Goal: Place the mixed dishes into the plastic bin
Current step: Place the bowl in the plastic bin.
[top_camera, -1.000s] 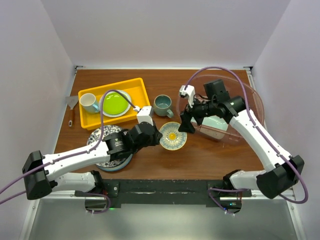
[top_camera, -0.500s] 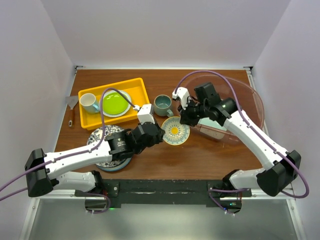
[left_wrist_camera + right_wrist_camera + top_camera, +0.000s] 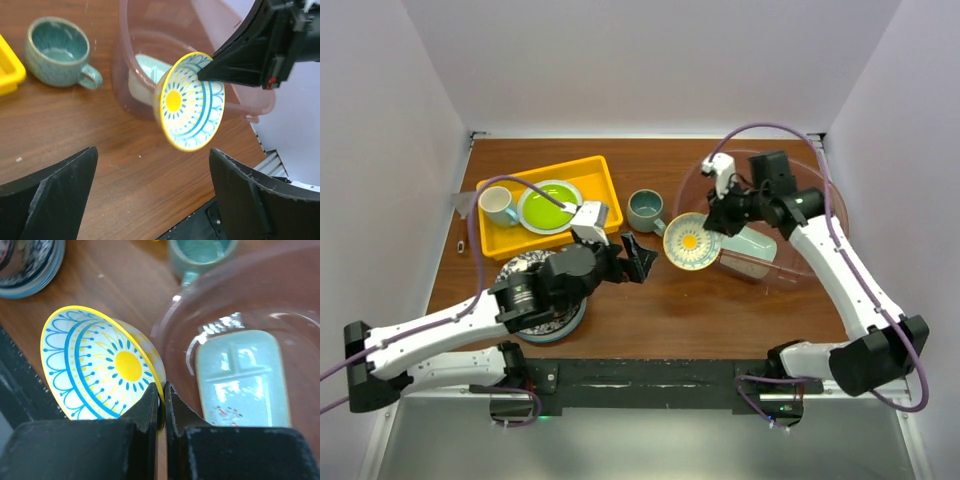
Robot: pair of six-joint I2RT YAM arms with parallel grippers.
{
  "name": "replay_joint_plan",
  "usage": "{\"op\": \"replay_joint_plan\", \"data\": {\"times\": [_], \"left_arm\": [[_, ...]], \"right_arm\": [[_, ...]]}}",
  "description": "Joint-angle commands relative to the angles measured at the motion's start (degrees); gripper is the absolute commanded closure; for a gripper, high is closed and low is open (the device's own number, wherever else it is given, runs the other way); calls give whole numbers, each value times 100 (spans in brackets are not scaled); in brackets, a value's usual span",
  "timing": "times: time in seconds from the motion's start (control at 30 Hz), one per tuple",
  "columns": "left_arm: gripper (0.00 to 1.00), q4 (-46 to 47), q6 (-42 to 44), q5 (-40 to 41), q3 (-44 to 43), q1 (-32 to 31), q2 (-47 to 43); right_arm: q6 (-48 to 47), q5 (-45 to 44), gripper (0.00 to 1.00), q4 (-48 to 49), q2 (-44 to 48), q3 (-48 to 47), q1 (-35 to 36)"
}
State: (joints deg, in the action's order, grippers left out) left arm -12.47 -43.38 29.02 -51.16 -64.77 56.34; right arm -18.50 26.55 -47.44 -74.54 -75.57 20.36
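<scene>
Bowl point(image 3: 691, 241) lifted beside bin point(image 3: 165, 25), tipped sideways, mouth toward left gripper point(image 3: 638, 258)

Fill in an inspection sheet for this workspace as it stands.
Surface: wooden table, no spills seen.
Job's things: bowl tilted at the rim of the bin; divided tray inside the bin; mug and patterned plate on the table.
Clutter: yellow tray holding a cup and green plate; scraper at the left edge.
Grippers: left gripper open, empty; right gripper shut on the bowl's rim.
Cables: purple cables loop above both arms.
Surroundings: plain white walls; nothing else seen.
</scene>
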Motion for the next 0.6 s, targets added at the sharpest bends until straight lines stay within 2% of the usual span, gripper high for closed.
{"op": "replay_joint_plan", "data": {"times": [0.0, 0.07, 0.2, 0.23, 0.4, 0.57], "left_arm": [[0, -18, 1364, 166, 1, 87, -718], [0, -281, 1995, 209, -52, 193, -939], [0, -634, 2780, 622, 131, 430, -1597], [0, -625, 3043, 640, 219, 457, -1713], [0, -397, 3423, 1000, 914, 509, -2206], [0, -634, 3423, 1168, 923, 667, -1978]], "right_arm": [[83, 615, 100, 366, 440, -563, -926], [197, 580, 100, 455, 432, -625, -1435], [549, -69, 100, 1166, 397, -477, -2018], [767, -114, 100, 1289, 353, -459, -2410], [1505, -360, 100, 2115, 37, -195, -3063], [1998, -624, 100, 2608, -262, 33, -3196]]}}
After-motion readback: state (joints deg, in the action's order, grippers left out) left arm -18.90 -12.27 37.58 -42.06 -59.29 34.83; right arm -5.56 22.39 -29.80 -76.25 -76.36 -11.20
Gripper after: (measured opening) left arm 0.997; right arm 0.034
